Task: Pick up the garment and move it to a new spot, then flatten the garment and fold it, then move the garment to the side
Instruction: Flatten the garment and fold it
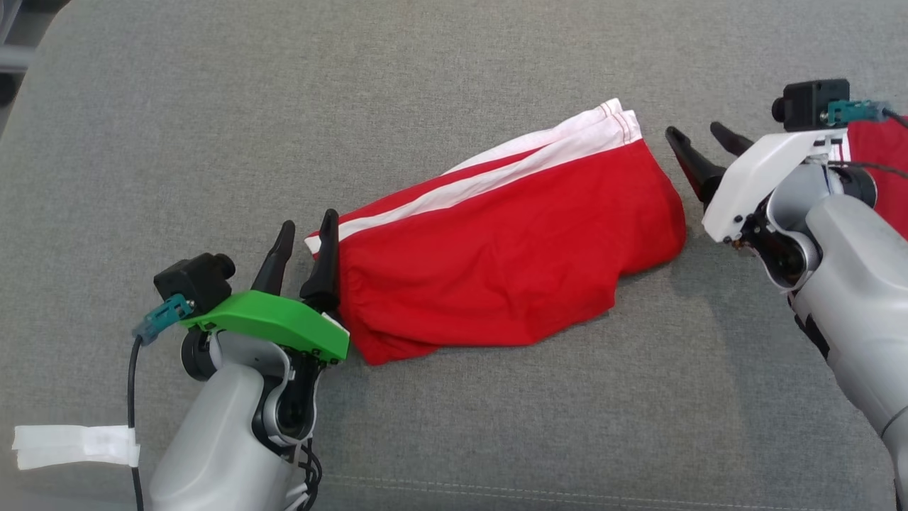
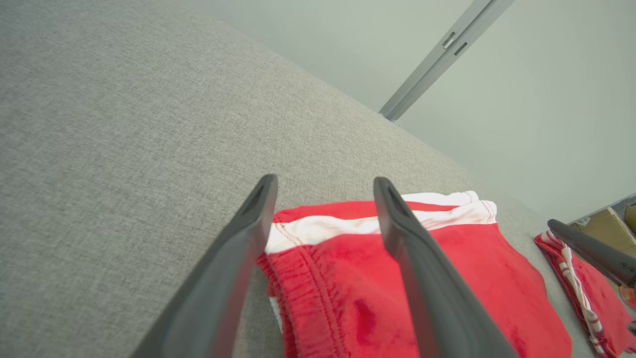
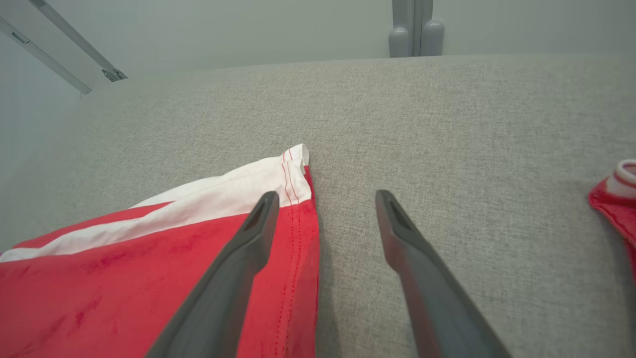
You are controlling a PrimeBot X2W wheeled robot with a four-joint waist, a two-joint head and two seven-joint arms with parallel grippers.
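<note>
Head view: left gripper and right gripper stand wide, empty; dragging the red shorts by one end may unfold them.

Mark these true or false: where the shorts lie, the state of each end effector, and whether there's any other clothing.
1. The red fabric shorts with white side stripes lie on the grey woven cushion surface. True.
2. The left end effector is shut on the shorts. False: its fingers stand apart at the waistband end and grip nothing.
3. The right end effector is open, near the shorts' white-trimmed end. True.
4. The shorts are the only red clothing here. False: a second red garment lies at the right edge, partly behind the right arm.
</note>
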